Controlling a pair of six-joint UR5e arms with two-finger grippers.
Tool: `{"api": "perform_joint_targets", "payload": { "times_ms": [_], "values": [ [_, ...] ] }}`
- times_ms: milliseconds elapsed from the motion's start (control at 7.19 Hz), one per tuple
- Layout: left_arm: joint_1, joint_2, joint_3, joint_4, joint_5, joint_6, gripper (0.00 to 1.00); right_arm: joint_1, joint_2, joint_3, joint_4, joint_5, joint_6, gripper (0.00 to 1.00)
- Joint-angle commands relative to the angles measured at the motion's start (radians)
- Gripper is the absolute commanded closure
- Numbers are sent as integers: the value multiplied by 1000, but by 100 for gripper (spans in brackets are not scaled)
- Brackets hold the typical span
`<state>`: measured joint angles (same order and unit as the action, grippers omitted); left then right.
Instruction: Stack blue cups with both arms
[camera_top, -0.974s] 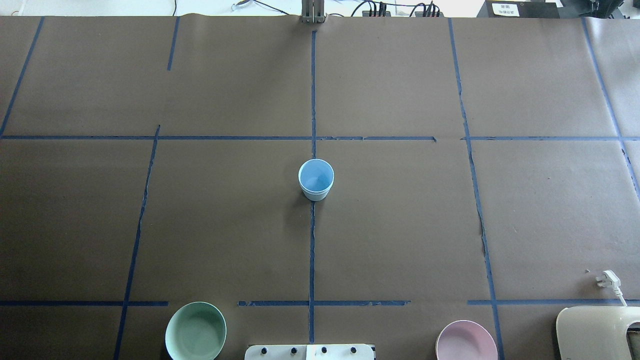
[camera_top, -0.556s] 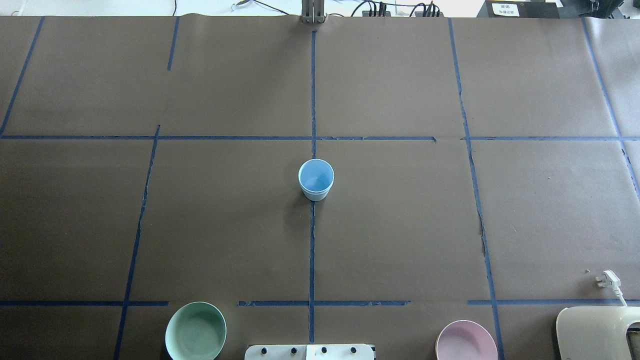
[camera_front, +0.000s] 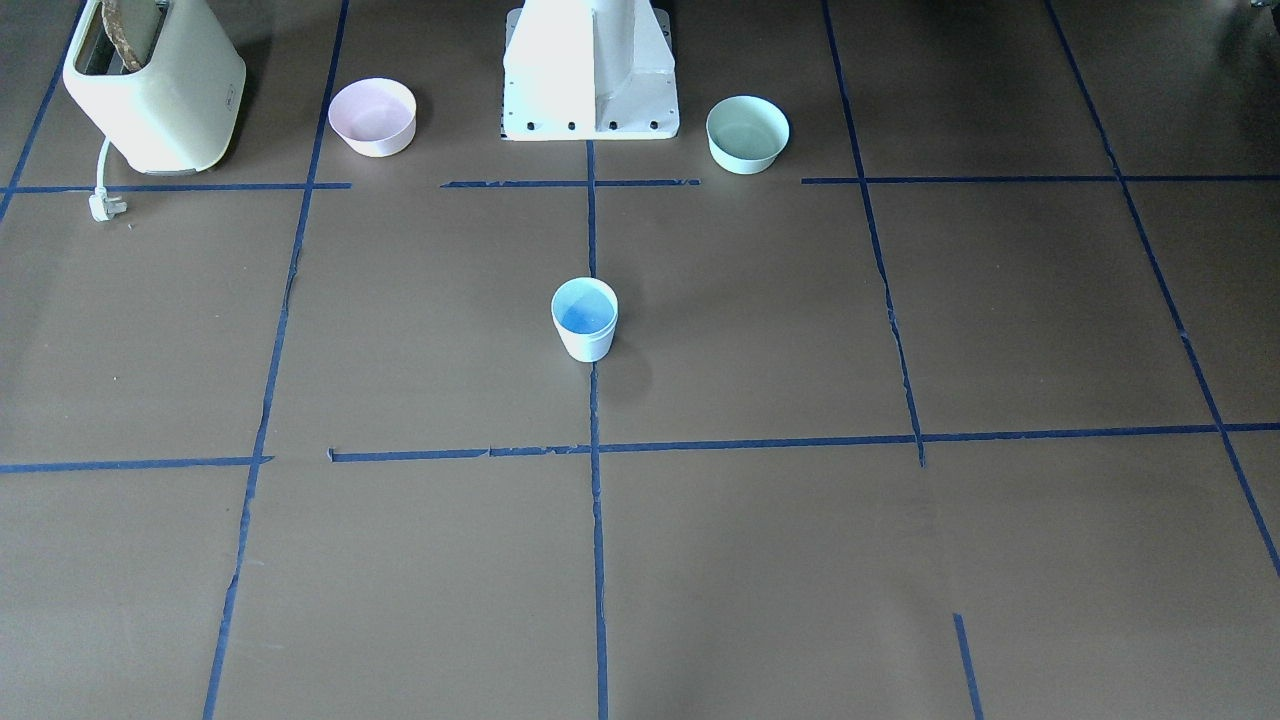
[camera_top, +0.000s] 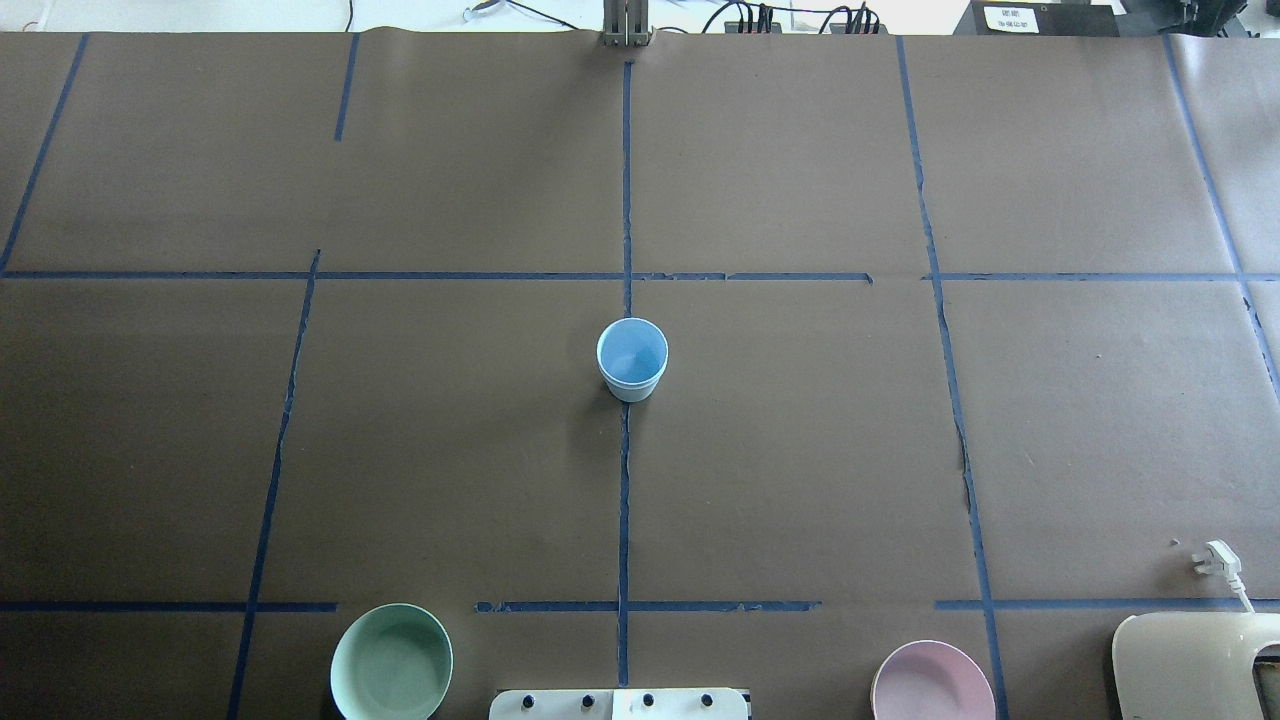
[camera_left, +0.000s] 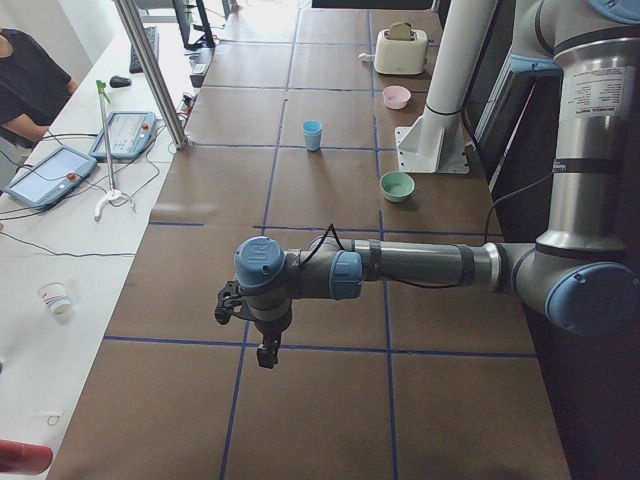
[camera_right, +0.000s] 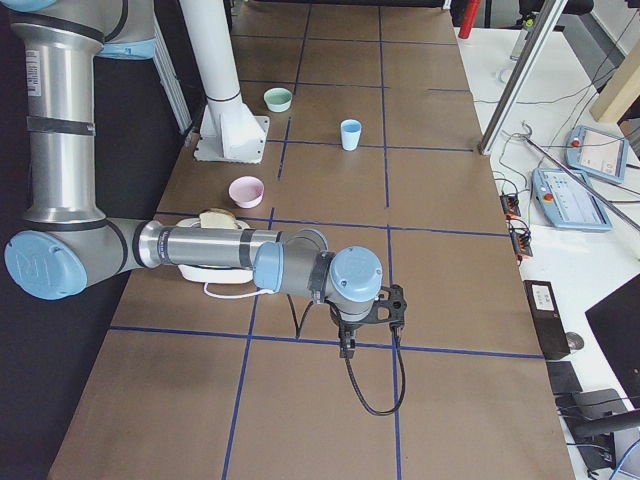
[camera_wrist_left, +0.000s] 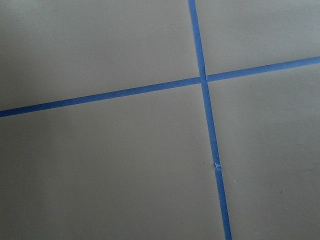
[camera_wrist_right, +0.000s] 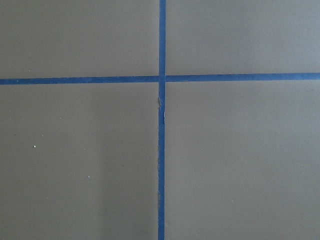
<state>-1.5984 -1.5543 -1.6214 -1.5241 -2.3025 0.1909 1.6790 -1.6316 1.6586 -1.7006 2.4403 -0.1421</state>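
A blue cup (camera_top: 632, 358) stands upright at the table's middle on the centre tape line, pale outside and light blue inside; it also shows in the front-facing view (camera_front: 584, 318). A ridge under its rim looks like a second cup nested in it, but I cannot tell for sure. No separate second cup shows. The left gripper (camera_left: 267, 352) hangs over the table's left end, far from the cup. The right gripper (camera_right: 345, 347) hangs over the right end. Both show only in side views, so I cannot tell if they are open or shut. Both wrist views show only brown paper and tape.
A mint-green bowl (camera_top: 391, 662) and a pink bowl (camera_top: 932, 682) sit near the white pedestal (camera_front: 590, 70). A cream toaster (camera_top: 1195, 665) with a white plug (camera_top: 1215, 560) stands at the near right. An operator (camera_left: 25, 85) sits by tablets beyond the far edge.
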Motion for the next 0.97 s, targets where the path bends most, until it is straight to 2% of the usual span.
{"api": "perform_joint_targets", "payload": {
  "times_ms": [0,695,834],
  "values": [
    [0,-4,0,-1,0,-1,0,2,-2,9,9,-32,30,0],
    [0,-6,-8,1,-2,-2,0,1,-11,9,9,-47,79,0],
    [0,-6,-8,2,0,-2,0,2,-27,7,44,-49,81,0]
  ]
}}
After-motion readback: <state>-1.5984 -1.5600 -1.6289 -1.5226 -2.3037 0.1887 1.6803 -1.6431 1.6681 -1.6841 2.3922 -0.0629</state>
